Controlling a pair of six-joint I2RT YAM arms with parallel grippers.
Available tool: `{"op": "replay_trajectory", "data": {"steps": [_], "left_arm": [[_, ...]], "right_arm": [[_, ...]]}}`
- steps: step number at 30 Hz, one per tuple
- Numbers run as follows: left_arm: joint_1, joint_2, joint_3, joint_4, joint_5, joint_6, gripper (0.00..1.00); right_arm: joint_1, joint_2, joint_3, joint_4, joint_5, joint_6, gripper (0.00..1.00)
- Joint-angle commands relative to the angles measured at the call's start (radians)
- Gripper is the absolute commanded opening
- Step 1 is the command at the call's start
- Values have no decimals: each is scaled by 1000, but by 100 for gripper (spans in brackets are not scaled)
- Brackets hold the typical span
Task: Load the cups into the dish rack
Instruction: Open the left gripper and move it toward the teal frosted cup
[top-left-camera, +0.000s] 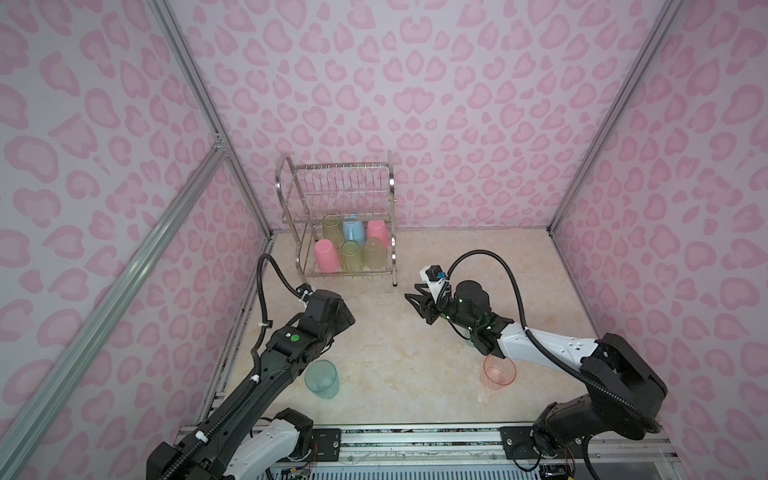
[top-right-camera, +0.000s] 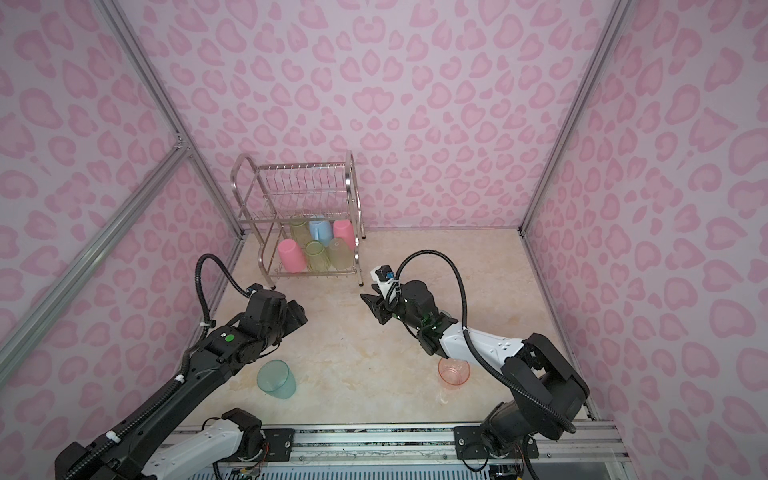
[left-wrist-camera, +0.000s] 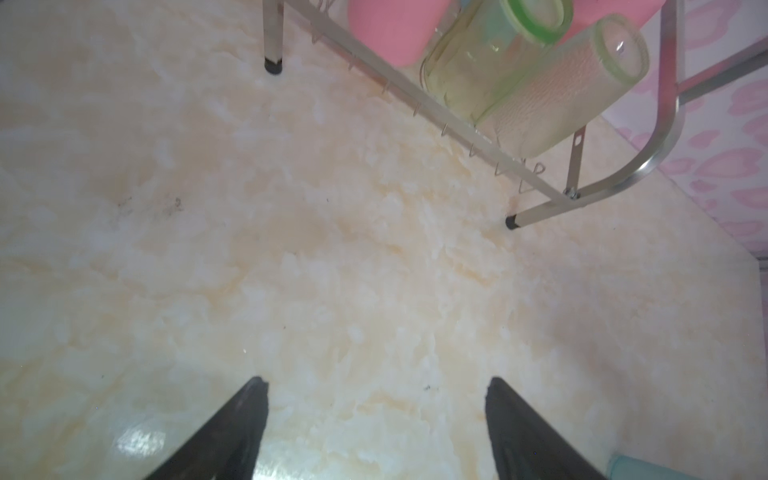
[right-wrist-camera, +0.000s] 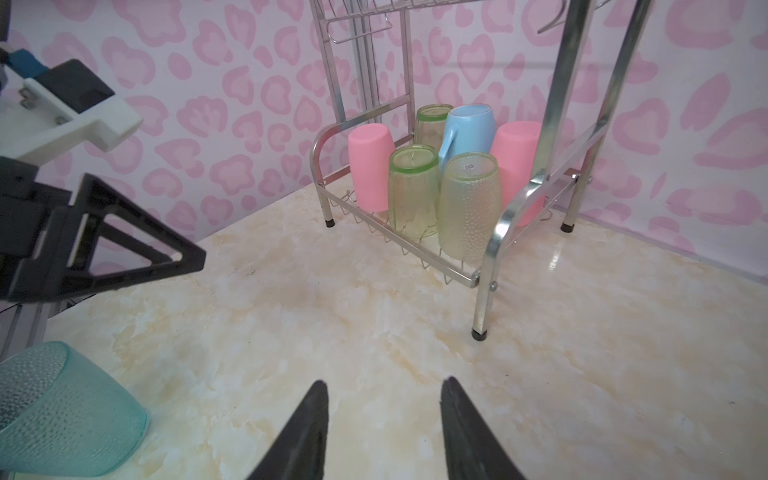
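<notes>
The dish rack stands at the back against the wall. On its lower tier are several cups upside down: two pink cups, green cups and a light-blue mug. A teal cup stands on the table beside my left arm. Partly under my right arm sits a peach cup. My left gripper is open over bare table in front of the rack. My right gripper is also open and empty, right of the rack.
The marble-look table is closed in by pink patterned walls on three sides. A metal rail runs along the front edge with both arm bases on it. The rack's upper tier holds nothing.
</notes>
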Motion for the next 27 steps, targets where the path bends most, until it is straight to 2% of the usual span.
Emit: {"op": "replay_trajectory", "data": {"steps": [1, 9, 14, 20, 27], "left_arm": [[-28, -1, 40, -201, 35, -76, 83], [-48, -40, 135, -419, 67, -107, 79], [-60, -36, 153, -529, 112, -128, 71], [-114, -27, 138, -581, 145, -160, 58], [-161, -17, 81, -563, 158, -195, 54]], "right_arm": [[6, 10, 20, -64, 47, -19, 44], [10, 19, 47, -125, 90, -24, 43], [11, 16, 50, -133, 97, -24, 43], [18, 13, 50, -132, 97, -24, 43], [18, 12, 54, -135, 95, -30, 43]]}}
